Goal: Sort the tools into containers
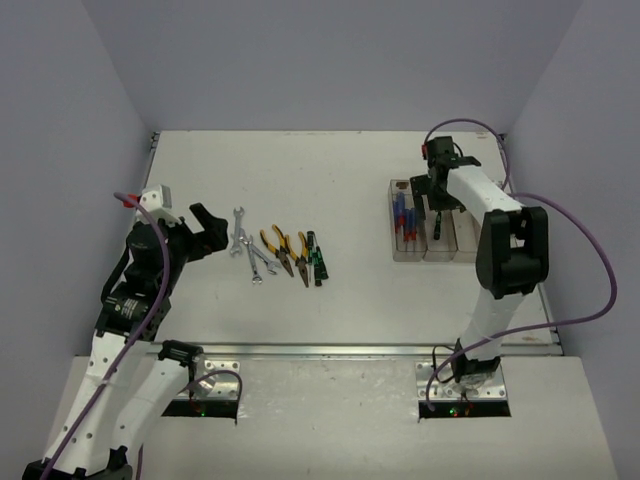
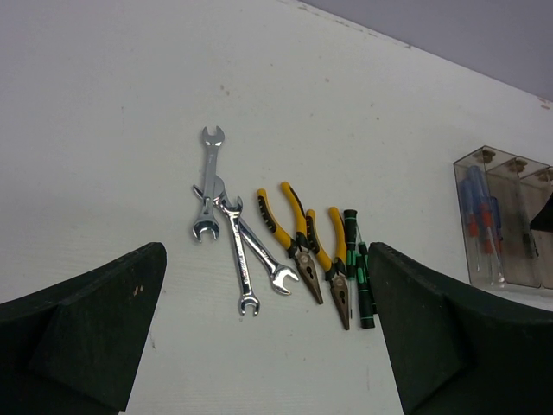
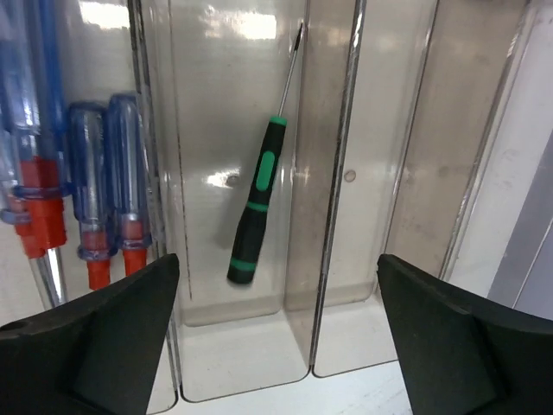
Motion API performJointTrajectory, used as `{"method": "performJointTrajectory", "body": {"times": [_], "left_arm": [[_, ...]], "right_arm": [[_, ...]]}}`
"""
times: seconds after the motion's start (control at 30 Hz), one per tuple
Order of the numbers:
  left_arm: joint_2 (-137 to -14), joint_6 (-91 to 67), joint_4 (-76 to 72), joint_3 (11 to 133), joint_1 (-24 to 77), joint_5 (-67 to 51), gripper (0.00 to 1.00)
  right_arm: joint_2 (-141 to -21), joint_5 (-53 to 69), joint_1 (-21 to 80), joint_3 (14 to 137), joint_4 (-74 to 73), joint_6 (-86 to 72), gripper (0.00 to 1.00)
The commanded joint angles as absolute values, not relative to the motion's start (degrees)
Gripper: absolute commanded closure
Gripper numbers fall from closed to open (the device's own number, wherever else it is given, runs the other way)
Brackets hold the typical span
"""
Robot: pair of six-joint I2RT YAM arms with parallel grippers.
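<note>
Over the row of clear bins (image 3: 333,173) on the right side of the counter (image 1: 300,170), my right tool (image 3: 276,346) hangs with its jaws spread wide and nothing between them. Below it, one black-and-green screwdriver (image 3: 257,203) lies tilted in the second bin from the left, next to the bin with the blue-and-red screwdrivers (image 3: 86,199). My left tool (image 2: 268,259) is likewise wide open and empty, just left of the things lying together on the counter: three wrenches (image 2: 235,251), two yellow pliers (image 2: 298,242) and three more green screwdrivers (image 2: 356,268).
</note>
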State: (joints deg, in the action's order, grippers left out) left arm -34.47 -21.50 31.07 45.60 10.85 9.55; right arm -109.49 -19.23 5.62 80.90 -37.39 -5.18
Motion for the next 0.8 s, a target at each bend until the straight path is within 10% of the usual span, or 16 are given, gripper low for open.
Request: {"method": "performJointTrajectory", "body": {"times": [0.0,0.23,0.4,0.77], "left_arm": [[-34.8,-21.3,28.6,45.7,11.3,8.6,0.00],[-34.5,-21.4,28.5,45.6,11.3,9.2,0.00],[-34.8,-21.4,28.4,45.6,11.4,9.0,0.00],[-34.9,-21.4,28.4,45.4,11.3,9.1,0.00]], "right_arm": [[-101.3,-17.3,9.3,83.8,-37.9,-8.7,0.01],[-89.6,-12.1,23.8,73.9,-28.1,-16.5,0.01],[-90.3,23.9,25.0,65.4,-14.5,-29.6,0.01],[-108.9,-17.5,44.7,81.6,-33.6,-30.7,0.03]]}}
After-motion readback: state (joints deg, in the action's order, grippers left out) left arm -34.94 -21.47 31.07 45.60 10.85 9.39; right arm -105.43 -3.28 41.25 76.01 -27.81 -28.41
